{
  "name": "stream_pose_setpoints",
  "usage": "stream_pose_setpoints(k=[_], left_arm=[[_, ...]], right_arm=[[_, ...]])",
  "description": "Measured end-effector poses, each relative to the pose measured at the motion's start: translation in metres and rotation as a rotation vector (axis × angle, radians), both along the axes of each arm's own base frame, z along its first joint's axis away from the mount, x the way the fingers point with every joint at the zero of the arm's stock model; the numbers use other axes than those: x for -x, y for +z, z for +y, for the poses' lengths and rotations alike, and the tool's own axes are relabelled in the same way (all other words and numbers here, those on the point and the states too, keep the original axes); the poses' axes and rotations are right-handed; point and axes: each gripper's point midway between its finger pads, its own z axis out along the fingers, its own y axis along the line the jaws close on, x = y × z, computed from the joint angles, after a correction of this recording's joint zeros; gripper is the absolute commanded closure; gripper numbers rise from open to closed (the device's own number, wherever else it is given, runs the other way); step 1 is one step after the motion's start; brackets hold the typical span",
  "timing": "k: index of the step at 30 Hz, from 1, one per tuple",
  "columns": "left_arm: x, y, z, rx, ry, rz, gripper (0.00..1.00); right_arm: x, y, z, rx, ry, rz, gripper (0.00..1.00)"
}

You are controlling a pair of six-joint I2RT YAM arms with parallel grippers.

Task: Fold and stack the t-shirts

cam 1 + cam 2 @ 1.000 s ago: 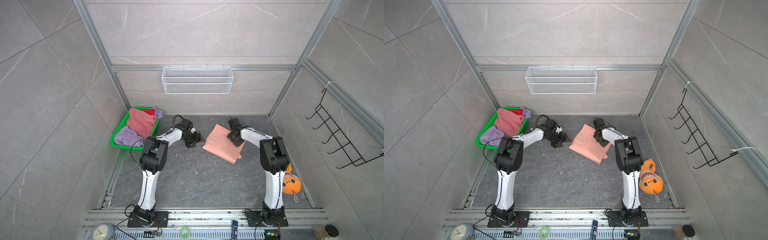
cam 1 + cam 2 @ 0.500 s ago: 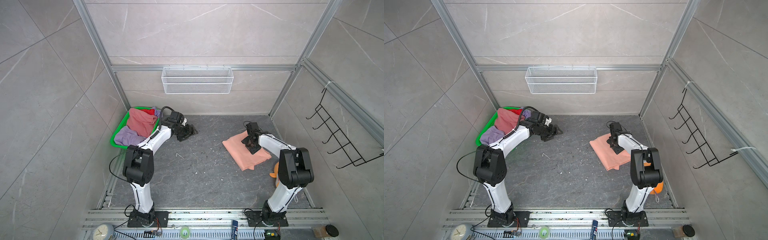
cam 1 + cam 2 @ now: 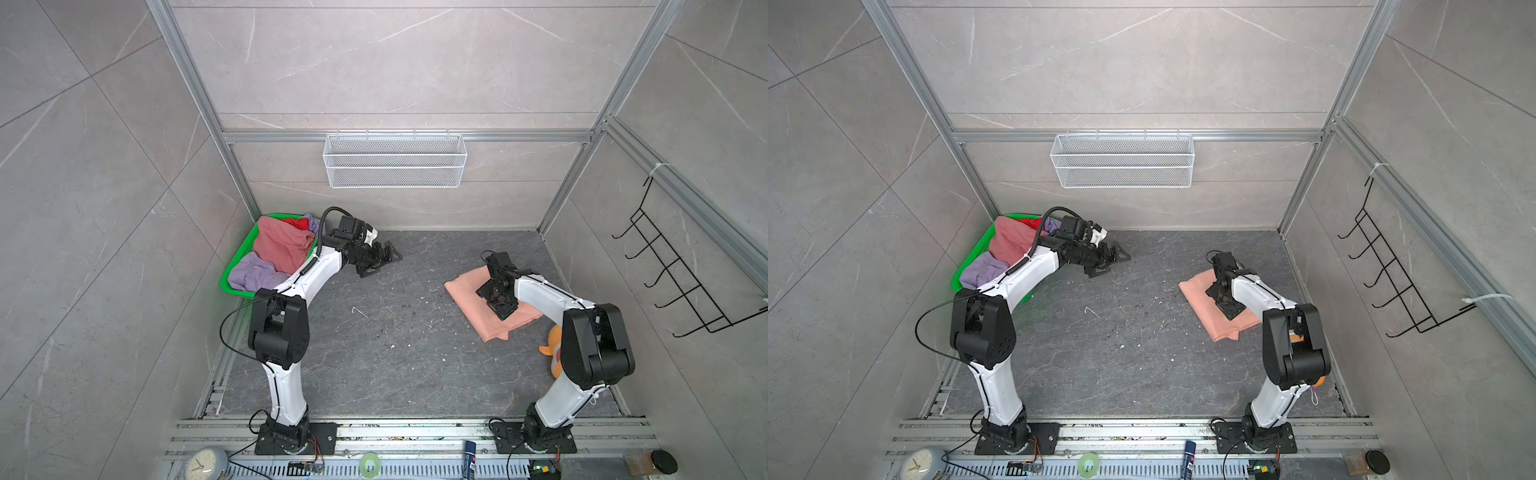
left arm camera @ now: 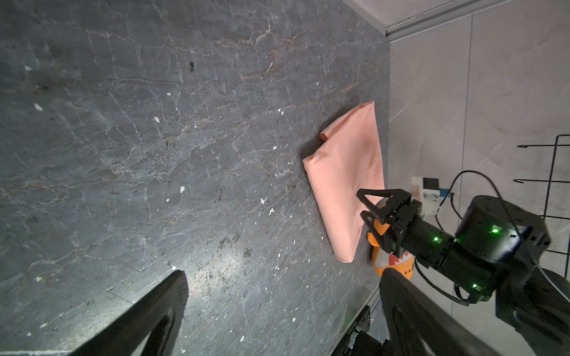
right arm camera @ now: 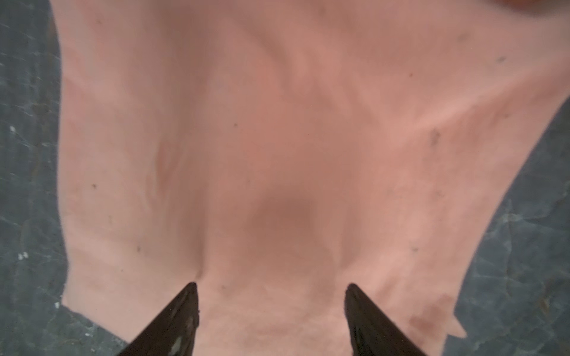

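The left arm reaches toward the far left. The left gripper [image 3: 384,264] hangs level with its jaws spread wide and empty, just beside the green basket [image 3: 226,275] of heaped t-shirts [image 3: 282,246]. The right arm bends inward and points the right gripper [image 3: 496,301] down. Its jaws are parted, gripping nothing, over the folded peach t-shirt [image 3: 464,293] at right.

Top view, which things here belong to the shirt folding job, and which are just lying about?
Job: peach t-shirt, folded on the table; dusty pink t-shirt, lavender t-shirt and red t-shirt, in the green basket.
Lying about: orange plush toy, white wire shelf, black hook rack, clock, tape roll.
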Motion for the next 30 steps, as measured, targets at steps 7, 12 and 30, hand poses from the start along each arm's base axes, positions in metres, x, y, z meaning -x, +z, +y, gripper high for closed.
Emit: stream_pose_setpoints(k=[7,12,30], left_arm=[[-0.022,0.009,0.015,0.018,0.063,-0.018,0.01],[-0.033,0.002,0.019,0.004,0.142,0.005,0.01],[-0.052,-0.015,0.013,-0.029,0.328,0.033,0.01]], right_arm=[[-0.001,-0.031,-0.002,0.027,-0.011,0.122,0.19],[-0.034,-0.031,-0.016,0.017,-0.05,0.115,0.19],[-0.154,-0.021,-0.143,-0.058,-0.143,-0.019,0.2]])
